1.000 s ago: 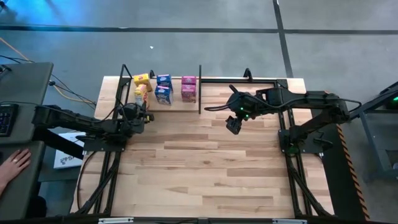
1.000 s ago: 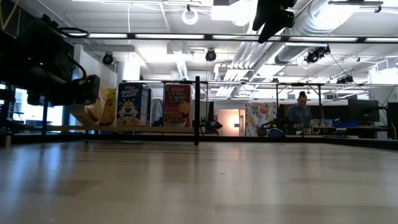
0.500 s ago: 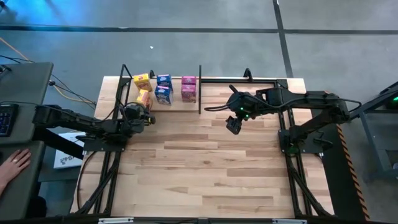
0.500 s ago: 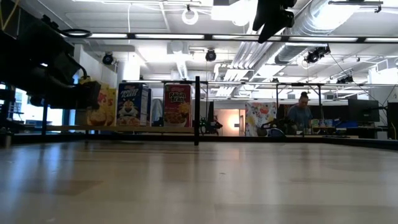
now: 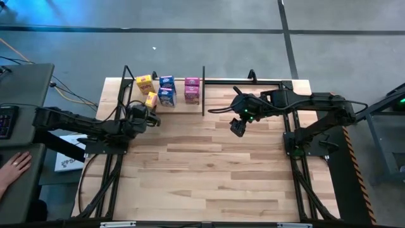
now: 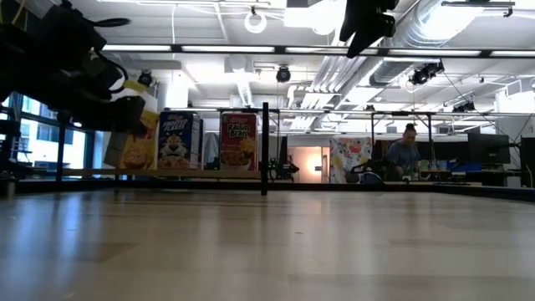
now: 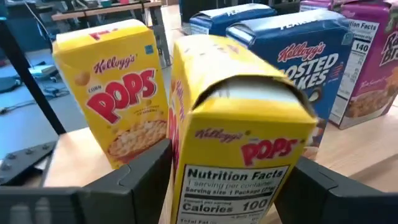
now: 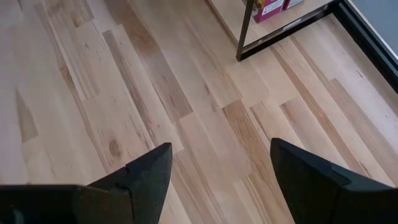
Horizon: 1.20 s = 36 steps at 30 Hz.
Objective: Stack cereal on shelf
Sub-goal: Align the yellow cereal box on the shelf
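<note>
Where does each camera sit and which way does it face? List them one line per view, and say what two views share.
High view: overhead, straight down on the table; both arms show.
Low view: table height, level toward the shelf; arms enter from above.
Left wrist view: on the left arm, facing the yellow box between the left claw's fingers.
Right wrist view: on the right arm, facing bare planks past the open right claw.
Shared: high and left wrist views both show that yellow box.

A yellow Pops box (image 7: 239,137) is sitting loose between the left gripper (image 5: 147,116)'s fingers at the shelf (image 5: 180,107)'s front edge. Another yellow box (image 5: 144,82), two blue boxes (image 5: 166,91) and pink boxes (image 5: 192,90) are standing upright on the pale board.
</note>
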### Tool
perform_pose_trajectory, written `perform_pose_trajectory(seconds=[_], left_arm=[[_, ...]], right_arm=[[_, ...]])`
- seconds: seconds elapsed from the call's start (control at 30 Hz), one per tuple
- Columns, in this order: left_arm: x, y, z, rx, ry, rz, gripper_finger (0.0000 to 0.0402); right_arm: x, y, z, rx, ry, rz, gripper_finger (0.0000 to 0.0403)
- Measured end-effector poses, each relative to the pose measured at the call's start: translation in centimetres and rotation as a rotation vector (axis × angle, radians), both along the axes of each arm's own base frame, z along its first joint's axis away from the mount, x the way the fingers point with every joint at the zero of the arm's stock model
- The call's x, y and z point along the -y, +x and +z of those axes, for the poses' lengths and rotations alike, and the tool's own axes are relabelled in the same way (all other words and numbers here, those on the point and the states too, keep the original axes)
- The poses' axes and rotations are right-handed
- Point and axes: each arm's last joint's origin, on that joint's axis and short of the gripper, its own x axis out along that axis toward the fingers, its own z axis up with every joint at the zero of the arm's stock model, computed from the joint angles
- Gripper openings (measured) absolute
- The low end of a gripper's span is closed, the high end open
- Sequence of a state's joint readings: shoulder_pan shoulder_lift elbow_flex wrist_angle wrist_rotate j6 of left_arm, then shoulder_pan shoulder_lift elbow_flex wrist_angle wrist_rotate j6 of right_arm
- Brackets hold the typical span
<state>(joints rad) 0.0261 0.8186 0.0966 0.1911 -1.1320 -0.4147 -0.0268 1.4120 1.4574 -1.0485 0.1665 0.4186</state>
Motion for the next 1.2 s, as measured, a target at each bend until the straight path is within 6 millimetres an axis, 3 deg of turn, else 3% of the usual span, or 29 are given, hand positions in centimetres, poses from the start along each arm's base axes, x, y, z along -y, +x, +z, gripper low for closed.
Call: perform_pose_trajectory(seconds=[0.2, 0.53, 0.97, 1.2], left_arm=[[0.0, -0.4, -0.1, -0.061, 0.016, 0.025, 0.0232], [0.0, -0.8, 0.8, 0.002, 0.032, 0.034, 0.0232], [0.0, -1.9, 3.3, 0.052, 0.115, 0.007, 0.0232], [0.0, -2.3, 5.6, 0.084, 0.216, 0.007, 0.0232]], right_arm=[[0.0, 0.0, 0.0, 0.002, 0.0, 0.0, 0.0259], [0.1, 0.2, 0.1, 0.021, -0.022, -0.014, 0.0259], [0.1, 0.2, 0.1, 0.022, -0.021, -0.017, 0.0259], [0.1, 0.2, 0.1, 0.023, -0.017, -0.022, 0.0259]])
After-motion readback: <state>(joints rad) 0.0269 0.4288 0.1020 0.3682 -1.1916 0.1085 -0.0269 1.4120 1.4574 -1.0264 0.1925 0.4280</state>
